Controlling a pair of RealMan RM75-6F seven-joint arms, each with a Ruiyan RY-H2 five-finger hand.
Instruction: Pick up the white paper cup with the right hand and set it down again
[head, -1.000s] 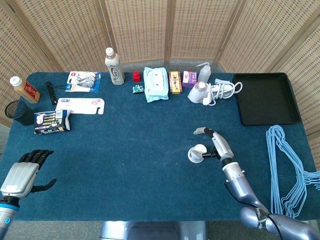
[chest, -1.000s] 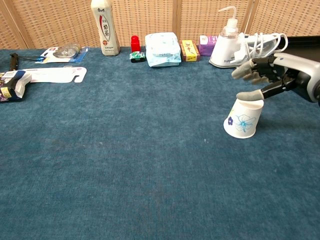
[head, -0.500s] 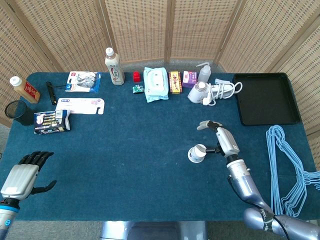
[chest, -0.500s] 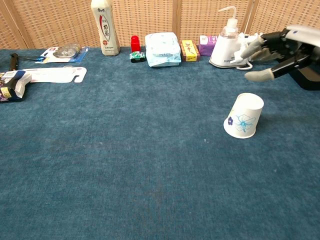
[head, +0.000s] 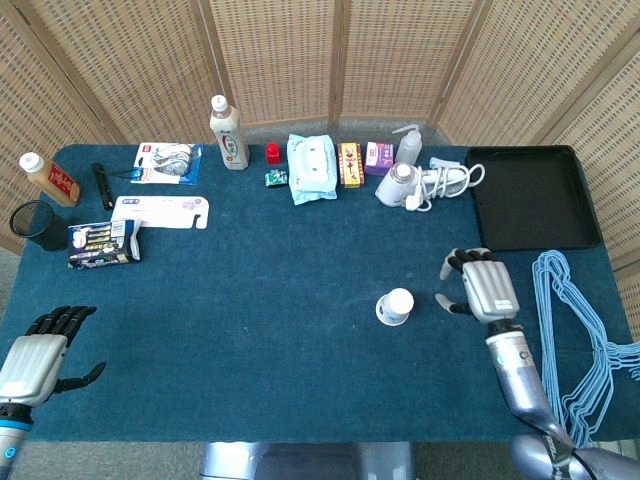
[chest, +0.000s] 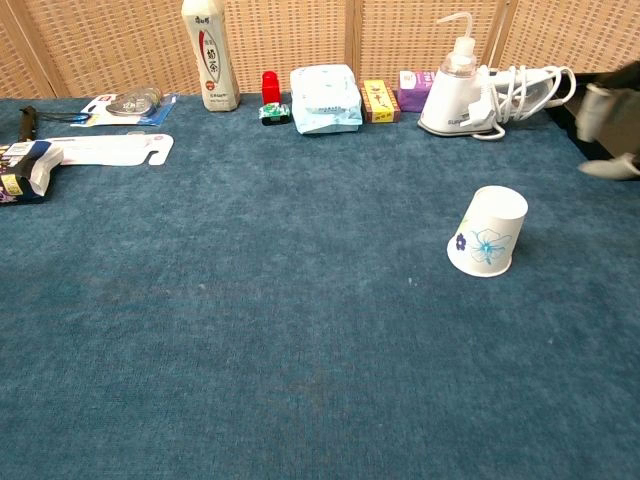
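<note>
The white paper cup with a blue flower print stands upside down on the blue tablecloth, right of centre. My right hand hovers open to the right of the cup, fingers spread, a clear gap between them. In the chest view only its fingertips show at the right edge. My left hand hangs open at the near left corner, holding nothing.
A black tray lies at the far right, blue hangers along the right edge. A row of items lines the back: bottle, wipes pack, spray bottle, white corded appliance. Packages and a black cup sit at the left.
My right hand has let go of the cup and drawn away to the right. The cup now stands alone on the cloth. My left hand sank slightly.
</note>
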